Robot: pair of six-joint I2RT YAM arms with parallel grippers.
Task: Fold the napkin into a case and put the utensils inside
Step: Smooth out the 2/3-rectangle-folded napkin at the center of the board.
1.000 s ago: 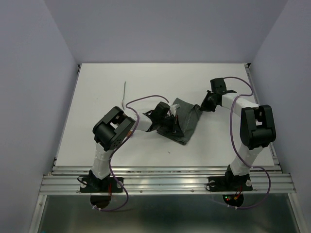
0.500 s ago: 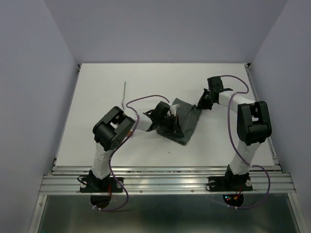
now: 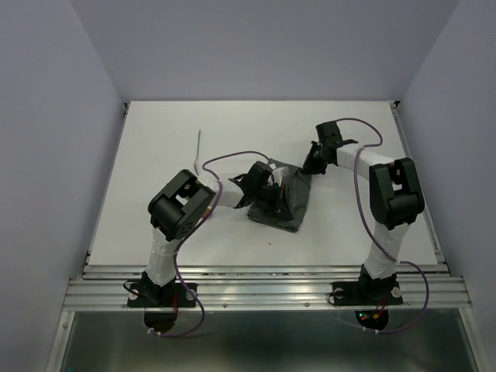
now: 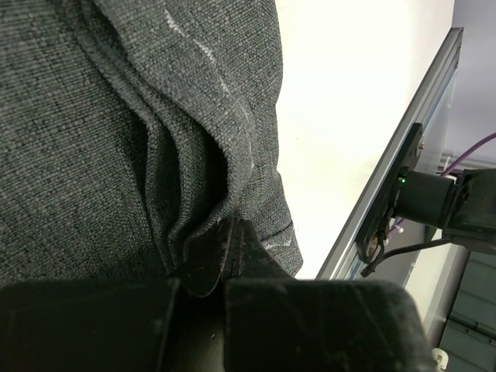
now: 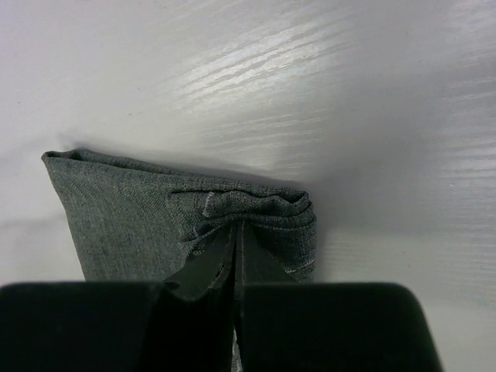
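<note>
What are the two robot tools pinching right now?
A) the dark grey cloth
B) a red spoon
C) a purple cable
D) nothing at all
A: the left tool and the right tool are each shut on a bunched fold of the dark grey napkin, as both wrist views show close up.

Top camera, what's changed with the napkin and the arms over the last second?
The right gripper, shut on the napkin, swung left toward the left gripper, dragging the cloth's right corner along, so the napkin is bunched narrower. Nothing was released or newly gripped. The left gripper stayed clamped on the napkin in place; the thin grey utensil farther left did not move.
</note>
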